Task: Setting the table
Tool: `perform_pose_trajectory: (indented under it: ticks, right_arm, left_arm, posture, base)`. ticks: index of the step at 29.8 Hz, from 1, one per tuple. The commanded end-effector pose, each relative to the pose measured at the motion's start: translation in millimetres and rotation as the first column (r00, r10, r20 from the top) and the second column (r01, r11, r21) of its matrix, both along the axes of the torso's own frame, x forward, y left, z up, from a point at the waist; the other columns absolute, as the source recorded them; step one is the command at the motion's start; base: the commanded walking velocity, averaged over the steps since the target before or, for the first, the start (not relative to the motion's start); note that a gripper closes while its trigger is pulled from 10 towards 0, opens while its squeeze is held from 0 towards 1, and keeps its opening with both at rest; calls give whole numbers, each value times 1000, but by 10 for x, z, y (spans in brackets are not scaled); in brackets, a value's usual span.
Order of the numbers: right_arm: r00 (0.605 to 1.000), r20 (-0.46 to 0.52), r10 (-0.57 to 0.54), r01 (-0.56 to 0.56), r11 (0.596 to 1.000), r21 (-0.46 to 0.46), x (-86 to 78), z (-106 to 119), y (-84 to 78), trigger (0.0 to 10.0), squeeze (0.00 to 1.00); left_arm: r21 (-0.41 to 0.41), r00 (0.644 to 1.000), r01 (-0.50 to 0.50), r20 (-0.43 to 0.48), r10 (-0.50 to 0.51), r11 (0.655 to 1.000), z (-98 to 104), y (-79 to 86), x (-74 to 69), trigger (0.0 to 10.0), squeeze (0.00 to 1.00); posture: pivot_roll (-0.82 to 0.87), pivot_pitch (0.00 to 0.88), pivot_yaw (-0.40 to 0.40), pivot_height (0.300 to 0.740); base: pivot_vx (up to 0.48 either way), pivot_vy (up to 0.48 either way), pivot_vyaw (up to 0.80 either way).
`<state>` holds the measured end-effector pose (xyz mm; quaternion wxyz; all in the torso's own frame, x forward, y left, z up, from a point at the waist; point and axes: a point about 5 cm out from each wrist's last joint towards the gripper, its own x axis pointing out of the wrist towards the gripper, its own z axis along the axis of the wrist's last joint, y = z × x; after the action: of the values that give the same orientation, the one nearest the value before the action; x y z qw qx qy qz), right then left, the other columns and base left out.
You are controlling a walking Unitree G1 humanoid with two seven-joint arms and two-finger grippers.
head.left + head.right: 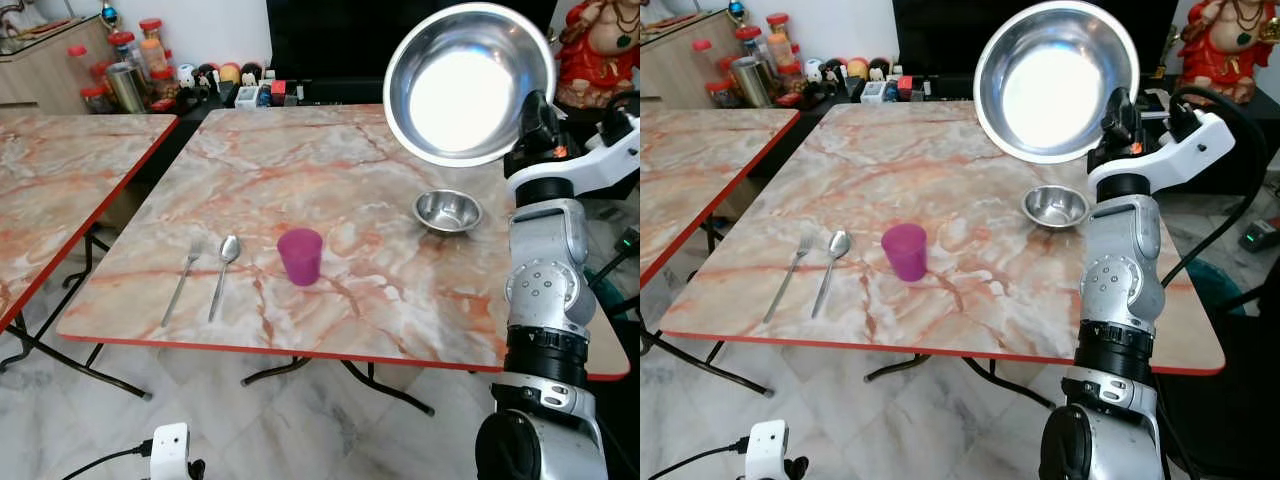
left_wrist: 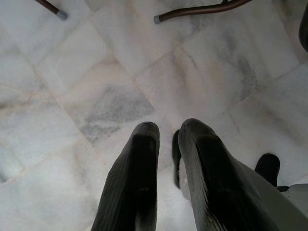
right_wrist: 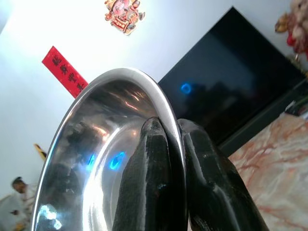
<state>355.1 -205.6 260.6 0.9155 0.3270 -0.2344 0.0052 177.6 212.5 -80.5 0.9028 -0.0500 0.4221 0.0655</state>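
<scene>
My right gripper is shut on the rim of a large steel bowl, held tilted on edge high above the right side of the marble table, its inside facing me. On the table lie a small steel bowl at the right, a pink cup in the middle, and a spoon and a fork side by side to the cup's left. My left gripper hangs over the floor with its fingers almost together and nothing between them.
A second marble table stands to the left across a narrow gap. Jars, a steel tumbler and small figures line a low shelf behind. A dark TV screen and a red statue stand at the back. The white device over the floor is my left wrist camera.
</scene>
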Motion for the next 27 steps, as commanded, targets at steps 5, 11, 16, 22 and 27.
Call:
perform_pose_trajectory:
  ticks: [5, 11, 16, 22, 27]
  right_arm:
    - [1000, -6, 25, -25, 998, -56, 51, 11, 172, 10000, 0]
    - [1000, 10, -7, 7, 998, -60, 55, 25, 154, 10000, 0]
    - [1000, 9, -12, 13, 998, -65, 59, 20, 164, 10000, 0]
    - [1000, 5, -11, 11, 997, -78, 58, -9, 225, 10000, 0]
    - [1000, 5, -12, 13, 996, -88, 68, -11, 223, 10000, 0]
  left_arm:
    - [10, 1000, -27, -14, 27, 1000, -20, 52, -66, 10000, 0]
    - [12, 1000, -27, -15, 27, 1000, -26, 56, -84, 10000, 0]
    - [12, 1000, -25, -15, 25, 1000, -28, 57, -89, 10000, 0]
    - [11, 999, -28, -16, 28, 1000, -34, 60, -107, 10000, 0]
    - [10, 999, -34, -18, 34, 999, -40, 59, -120, 10000, 0]
  posture:
    - [0, 0, 36, 728]
    - [-3, 0, 38, 728]
    - [-3, 0, 40, 728]
    - [-2, 0, 39, 728]
    - [-3, 0, 35, 728]
  base:
    - [0, 480, 0]
    - [0, 480, 0]
    - [0, 480, 0]
    - [0, 480, 0]
    - [0, 480, 0]
